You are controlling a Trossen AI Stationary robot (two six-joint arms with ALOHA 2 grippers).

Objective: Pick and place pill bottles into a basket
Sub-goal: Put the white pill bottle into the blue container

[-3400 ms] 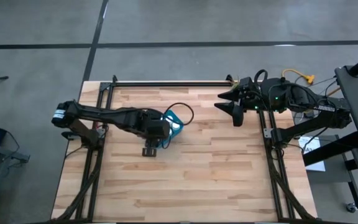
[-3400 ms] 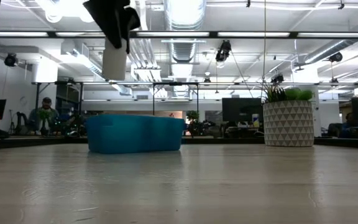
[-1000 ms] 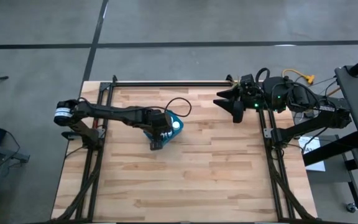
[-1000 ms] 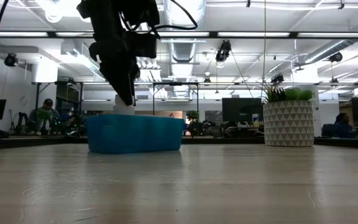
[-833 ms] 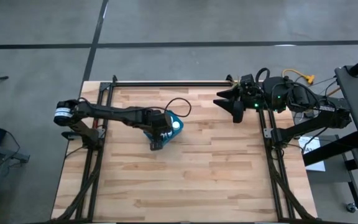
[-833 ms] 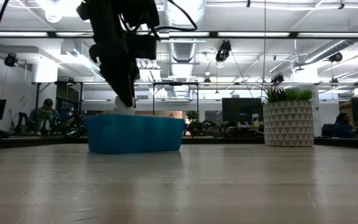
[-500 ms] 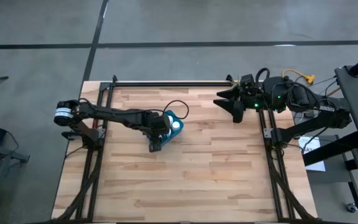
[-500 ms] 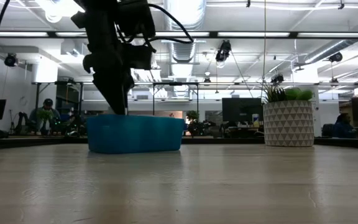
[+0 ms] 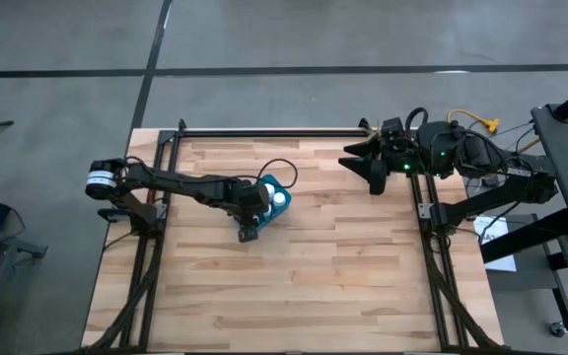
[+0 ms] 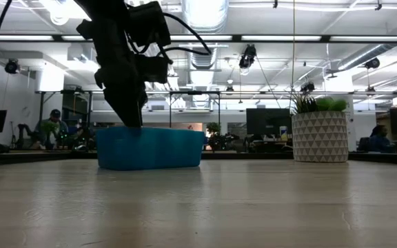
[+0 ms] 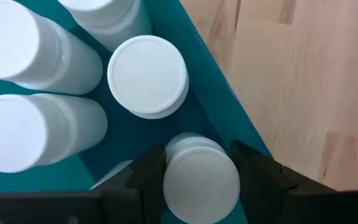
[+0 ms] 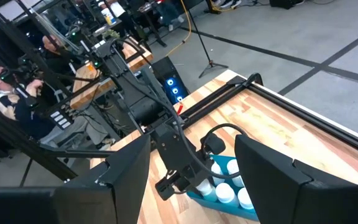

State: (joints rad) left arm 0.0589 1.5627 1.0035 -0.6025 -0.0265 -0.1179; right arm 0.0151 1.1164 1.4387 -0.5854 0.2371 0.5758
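The teal basket (image 9: 283, 184) stands on the table left of centre; it also shows in the low view (image 10: 150, 148). In the left wrist view several white pill bottles (image 11: 146, 74) stand upright on its floor (image 11: 207, 115). My left gripper (image 11: 201, 169) reaches down into the basket and is shut on one more pill bottle (image 11: 201, 183). In the low view its fingers (image 10: 133, 118) dip behind the basket's rim, which hides the bottle. My right gripper (image 9: 373, 179) waits open at the table's far right edge, touching nothing. My left gripper pinches the pill bottle by the sides just below its round cap (image 11: 199, 149), one finger (image 11: 149, 169) on each side. The fingers come from above, pointing down into the basket. The bottle stands upright inside the basket near its wall; whether its base rests on the floor is hidden.
A white patterned pot with a green plant (image 10: 320, 136) shows beyond the table's far side. Black rails (image 9: 274, 131) run along the table's far, left and right edges. Bare wood (image 9: 304, 276) lies near of the basket. People sit in the room behind (image 10: 50, 124).
My left gripper has gone down into the basket with the pill bottle, shifting a little away from the table's left edge. The bottle, which stood out above the basket's rim in the low view, has sunk out of sight behind it.
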